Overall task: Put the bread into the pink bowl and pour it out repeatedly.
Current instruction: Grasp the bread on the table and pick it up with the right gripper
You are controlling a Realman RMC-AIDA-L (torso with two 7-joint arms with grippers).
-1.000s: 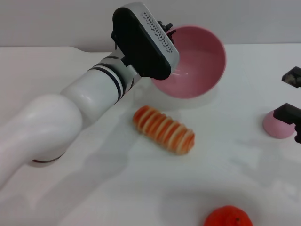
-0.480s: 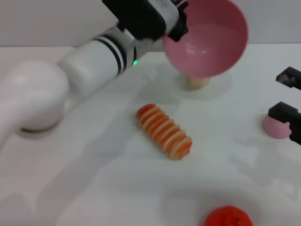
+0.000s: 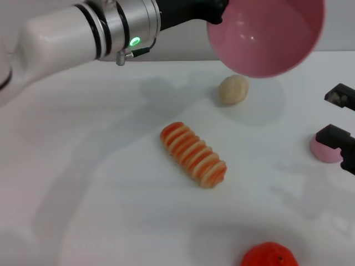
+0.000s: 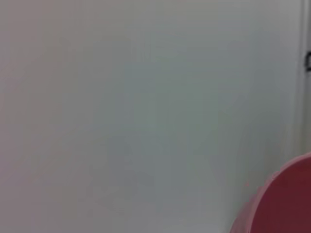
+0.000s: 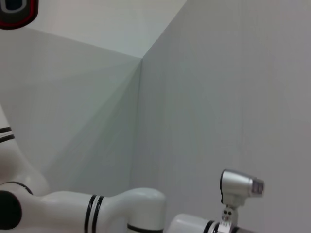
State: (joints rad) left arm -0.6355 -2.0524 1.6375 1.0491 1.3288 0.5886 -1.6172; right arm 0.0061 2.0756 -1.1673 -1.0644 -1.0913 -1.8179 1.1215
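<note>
Left gripper (image 3: 217, 10) grips the pink bowl (image 3: 266, 34) by its rim at the top of the head view, its dark fingers closed on the bowl's left edge. That bowl hangs in the air above the white table (image 3: 111, 183), tipped so that its open side faces the camera, and nothing lies inside it. In the left wrist view only a curved slice of the pink bowl (image 4: 284, 204) shows at one corner, against a plain pale wall.

On the table, the bread (image 3: 193, 154) lies on its side near the middle, slantwise, its orange and cream ridges showing. It is well apart from the bowl and touches nothing else. A small round beige lump (image 3: 233, 90) sits beyond the bread, just under the raised bowl. A small pink dome (image 3: 327, 149) rests near the right edge, and an orange fruit (image 3: 269, 256) sits at the near edge, partly cut off.

Right gripper (image 3: 345, 127) hovers high at the right edge, its two dark fingers spread apart, one of them just in front of the pink dome, holding nothing. The right wrist view shows walls and parts of the robot's white arms.
</note>
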